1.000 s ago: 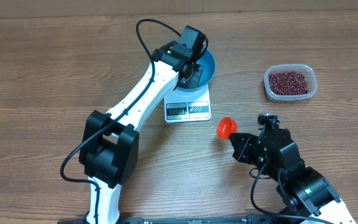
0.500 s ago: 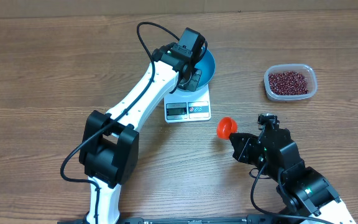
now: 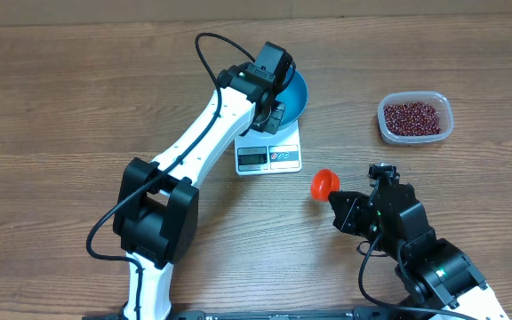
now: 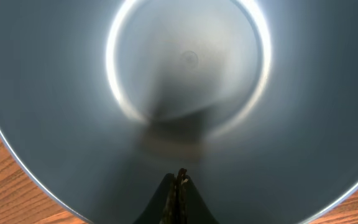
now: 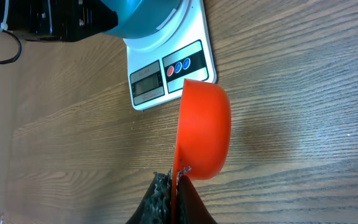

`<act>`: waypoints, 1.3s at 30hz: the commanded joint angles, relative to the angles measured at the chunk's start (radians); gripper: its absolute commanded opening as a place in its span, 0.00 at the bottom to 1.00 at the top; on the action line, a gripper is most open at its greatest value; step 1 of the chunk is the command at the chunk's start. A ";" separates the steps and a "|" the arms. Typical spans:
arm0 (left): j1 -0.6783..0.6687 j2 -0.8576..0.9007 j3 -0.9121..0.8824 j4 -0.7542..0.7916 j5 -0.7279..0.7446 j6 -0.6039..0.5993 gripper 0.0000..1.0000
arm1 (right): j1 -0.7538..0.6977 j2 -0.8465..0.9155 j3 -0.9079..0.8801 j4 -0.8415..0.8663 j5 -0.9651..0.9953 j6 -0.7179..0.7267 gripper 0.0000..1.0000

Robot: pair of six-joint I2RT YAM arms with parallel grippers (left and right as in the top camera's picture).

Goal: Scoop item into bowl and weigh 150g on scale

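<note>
- Wood-grain table (image 3: 60, 89) fills the background of every view, and the white scale (image 3: 268, 153) lies near its middle with the readout edge toward the robot.
- The blue bowl (image 3: 297, 92) stands on the scale's far end and overhangs it, leaving the display (image 5: 146, 84) uncovered.
- The left gripper (image 4: 178, 180) hangs over the bowl on the scale.
  - From overhead, the arm's own body hides its fingertips.
  - The left wrist camera shows them pressed together tip to tip above the bowl's smooth blue inside, which carries a pale ring of reflected light.
  - I cannot tell whether they touch the bowl.
- The right gripper (image 5: 173, 183) sits to the near right of the scale, apart from it.
  - It is clamped on the rim of an orange scoop (image 5: 204, 130) turned on its side.
  - Overhead, the scoop is only an orange blob just off the scale's near right corner; the grip shows in the right wrist view alone.
- The right wrist view also shows red and blue marks beside the display, but its digits are too small to read.
- The beans (image 3: 412, 116), dark red, fill a clear tub (image 3: 451, 116) well to the right of the scale, level with the bowl; only the overhead camera catches them.
</note>
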 commanded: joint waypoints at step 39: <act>0.035 0.017 0.024 -0.042 -0.067 0.000 0.04 | -0.003 -0.002 0.021 -0.004 0.009 -0.004 0.04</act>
